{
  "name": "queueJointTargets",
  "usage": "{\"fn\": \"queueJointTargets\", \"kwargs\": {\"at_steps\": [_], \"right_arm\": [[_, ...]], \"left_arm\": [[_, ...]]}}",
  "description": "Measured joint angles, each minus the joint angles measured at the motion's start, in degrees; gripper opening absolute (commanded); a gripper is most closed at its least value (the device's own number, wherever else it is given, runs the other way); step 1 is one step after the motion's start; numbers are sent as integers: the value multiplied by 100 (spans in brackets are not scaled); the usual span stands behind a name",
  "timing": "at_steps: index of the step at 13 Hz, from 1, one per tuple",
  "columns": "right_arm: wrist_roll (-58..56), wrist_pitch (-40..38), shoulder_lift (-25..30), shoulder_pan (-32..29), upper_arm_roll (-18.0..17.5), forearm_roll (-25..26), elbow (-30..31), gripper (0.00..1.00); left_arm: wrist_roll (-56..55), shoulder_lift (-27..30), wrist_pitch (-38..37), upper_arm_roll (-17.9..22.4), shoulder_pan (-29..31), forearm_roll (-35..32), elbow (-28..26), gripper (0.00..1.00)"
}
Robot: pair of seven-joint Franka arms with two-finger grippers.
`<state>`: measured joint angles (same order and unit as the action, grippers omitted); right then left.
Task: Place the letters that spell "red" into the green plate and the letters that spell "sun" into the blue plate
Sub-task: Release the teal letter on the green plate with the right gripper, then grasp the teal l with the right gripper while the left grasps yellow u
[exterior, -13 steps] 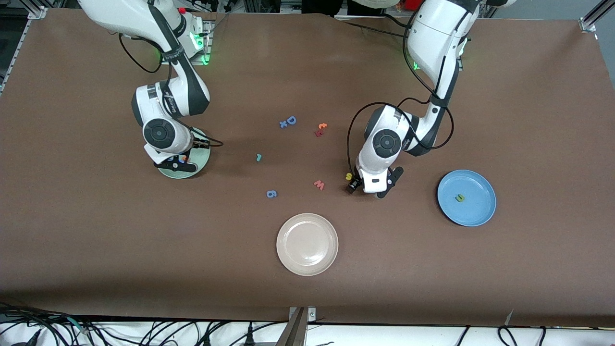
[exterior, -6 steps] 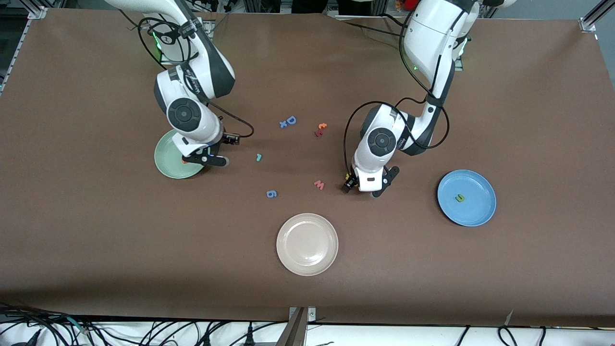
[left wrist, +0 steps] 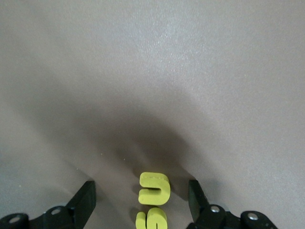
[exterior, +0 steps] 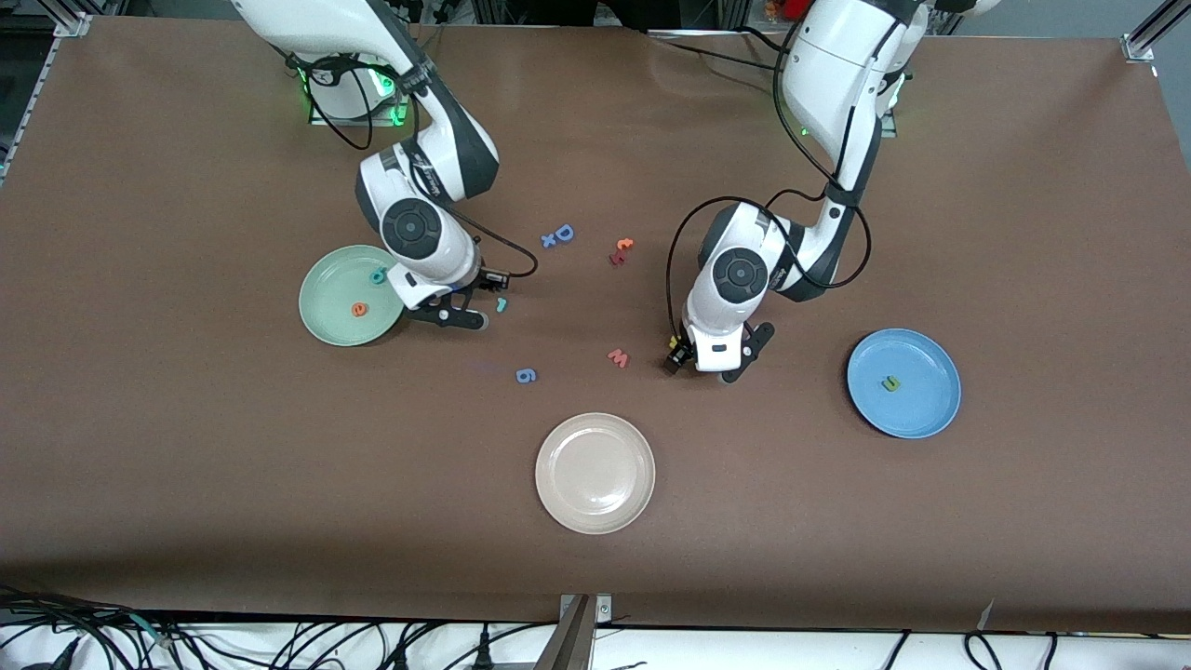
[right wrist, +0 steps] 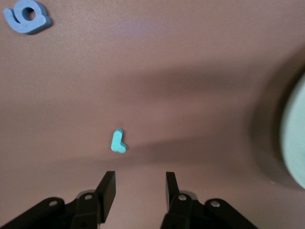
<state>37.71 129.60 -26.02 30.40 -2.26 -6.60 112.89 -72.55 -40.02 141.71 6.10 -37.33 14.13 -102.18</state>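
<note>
Now my right gripper point(right wrist: 137, 188), half open, hovers near the teal r point(right wrist: 117, 141) beside the green plate point(exterior: 326, 307); left gripper point(left wrist: 141, 202) straddles two yellow letters point(left wrist: 154, 187) — I risk pinching both

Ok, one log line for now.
left tool: open around yellow letters | right tool: open near teal r | green plate: orange e, teal d

Brown mat point(exterior: 186, 484) covers the table; cables point(exterior: 279, 642) trail along its near edge; metal framing point(exterior: 1149, 33) at corners
</note>
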Motion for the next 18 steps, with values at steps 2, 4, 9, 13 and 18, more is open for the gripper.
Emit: {"fn": "queueJointTargets", "kwargs": {"at_steps": [2, 4, 9, 13, 18], "right_arm": [[160, 158, -102, 28, 1, -3, -29, 50], [286, 445, -182, 66, 0, -4, -40, 50], [637, 1025, -535, 121, 1, -12, -41, 50], [750, 1075, -600, 173, 3, -11, -42, 42], [752, 1075, -642, 175, 5, -11, -45, 14]], "left_arm": [[0, -4, 0, 9, -1, 0, 6, 86], [1, -5, 0, 12, -4, 0, 7, 75], [17, -5, 2, 38, -39, -58, 83, 38], [21, -5, 6, 41, -78, -375, 103, 23], [120, 13, -16, 65, -90, -564, 109, 4]]}}
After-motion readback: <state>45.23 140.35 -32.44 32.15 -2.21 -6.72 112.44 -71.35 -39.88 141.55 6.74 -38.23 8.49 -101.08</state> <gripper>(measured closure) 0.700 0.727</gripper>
